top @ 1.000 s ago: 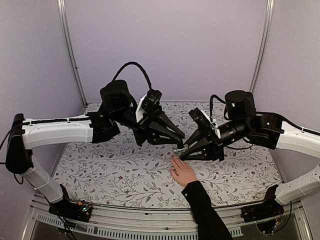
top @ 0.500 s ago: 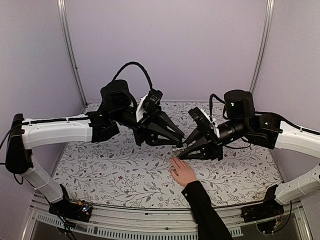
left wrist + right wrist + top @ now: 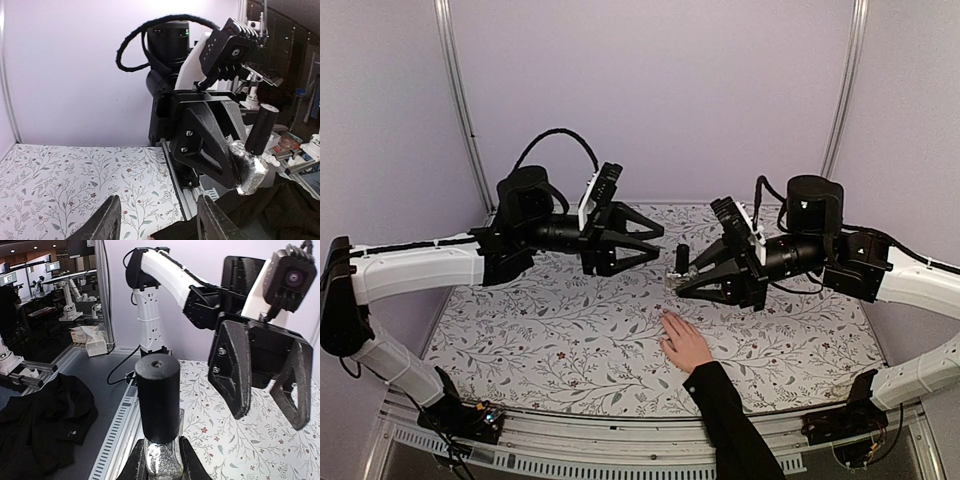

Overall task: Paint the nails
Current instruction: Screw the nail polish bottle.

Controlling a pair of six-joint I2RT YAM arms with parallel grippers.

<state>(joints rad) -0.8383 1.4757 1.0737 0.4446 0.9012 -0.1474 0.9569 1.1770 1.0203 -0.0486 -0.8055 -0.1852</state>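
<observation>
A light-skinned hand point(image 3: 684, 342) in a black sleeve point(image 3: 730, 420) lies flat on the floral table, fingers pointing away from me; its nails are too small to make out. Just above and beyond the fingertips, my right gripper point(image 3: 676, 284) is shut on a small silver-glitter bottle point(image 3: 161, 462) with its tall black cap point(image 3: 157, 396) on. My left gripper point(image 3: 658, 243) hangs open a short way left of the bottle, empty. In the left wrist view its fingers point(image 3: 106, 222) frame the table, with the bottle point(image 3: 251, 169) ahead at the right.
The floral table cover point(image 3: 550, 330) spreads under both arms. A metal rail point(image 3: 620, 440) runs along the near edge. Lilac walls with upright poles point(image 3: 460, 100) close the back and sides. The left gripper point(image 3: 265, 377) fills the right wrist view's right side.
My left gripper has opened and drawn back up and to the left, away from the bottle's cap. The right gripper has lifted the bottle slightly. The hand has stayed put.
</observation>
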